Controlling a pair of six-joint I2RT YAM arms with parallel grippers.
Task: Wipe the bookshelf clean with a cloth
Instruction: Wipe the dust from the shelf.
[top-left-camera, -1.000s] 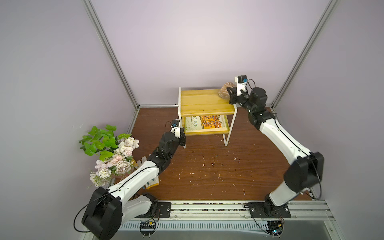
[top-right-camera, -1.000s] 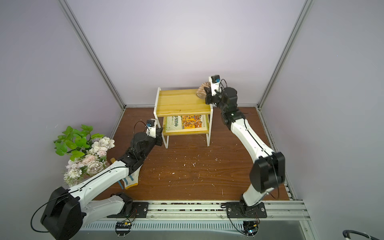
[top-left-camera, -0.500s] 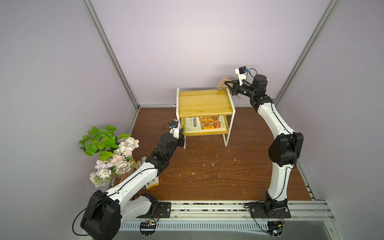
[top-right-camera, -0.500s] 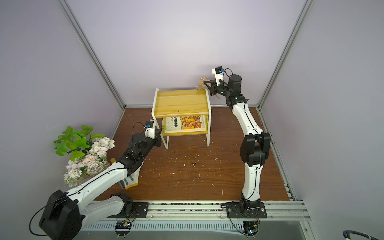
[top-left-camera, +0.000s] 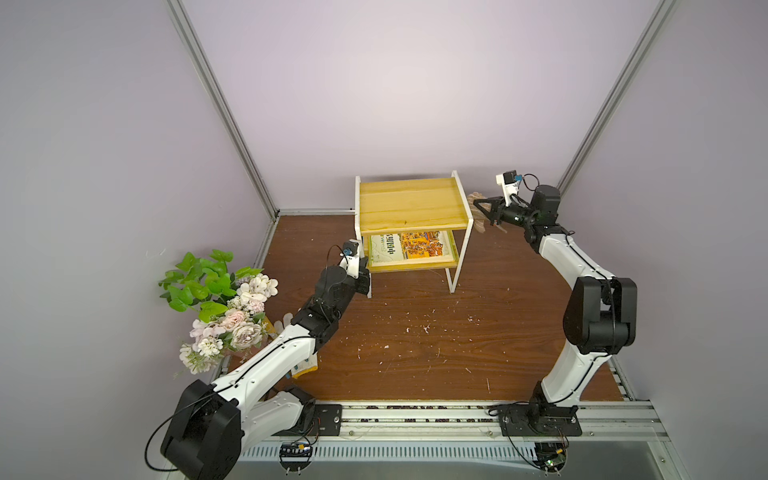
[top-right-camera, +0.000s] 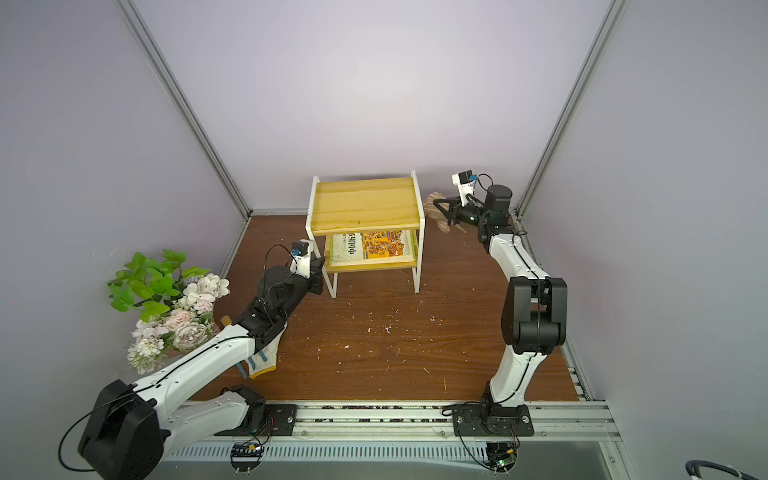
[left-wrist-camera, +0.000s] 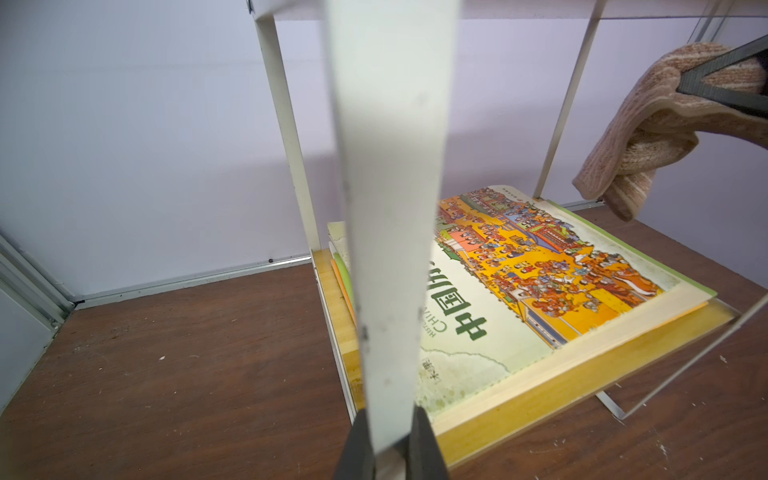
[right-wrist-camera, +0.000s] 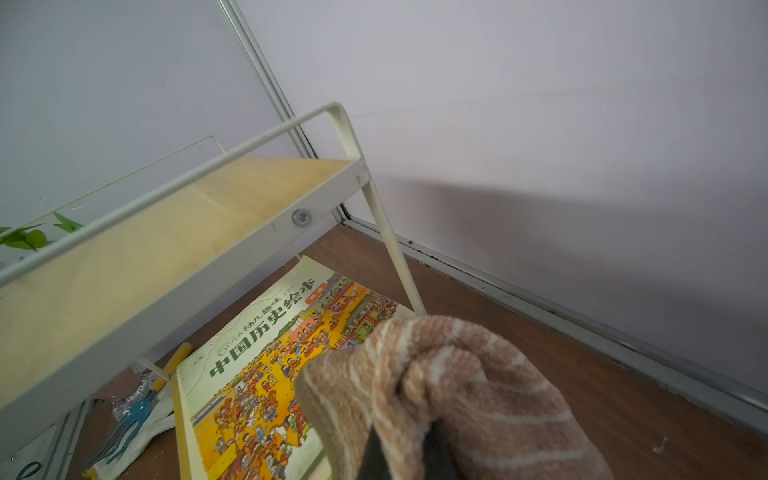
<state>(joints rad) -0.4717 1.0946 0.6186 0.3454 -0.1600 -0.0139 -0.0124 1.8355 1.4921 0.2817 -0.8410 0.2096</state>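
The left hand (top-left-camera: 366, 281) is clamped on the white front leg of the bookshelf (top-left-camera: 411, 203), at the corner nearest that arm. In the left wrist view its dark fingers (left-wrist-camera: 428, 449) press the leg from both sides, roughly level with the lower board. Behind this hand, back along its arm, stands a bouquet (top-left-camera: 220, 307) of pale flowers and green leaves. A white glove (top-right-camera: 262, 361) with a yellow cuff lies under the forearm.

Just ahead of the left hand, the bookshelf stands on the brown bench against the back wall. Its top board is yellow and bare. A picture book (top-left-camera: 409, 247) lies flat on the lower board. Pale specks (top-left-camera: 424, 328) dot the bench in front of the legs.

At the far end of the bookshelf, the right hand (top-left-camera: 478, 208) is closed on the cloth (top-left-camera: 480, 224), level with the top board. The tan, cream-striped cloth is bunched around the fingertips and hangs below them, clear of the bench. It sits just beside the end rail, and I cannot tell whether it touches.
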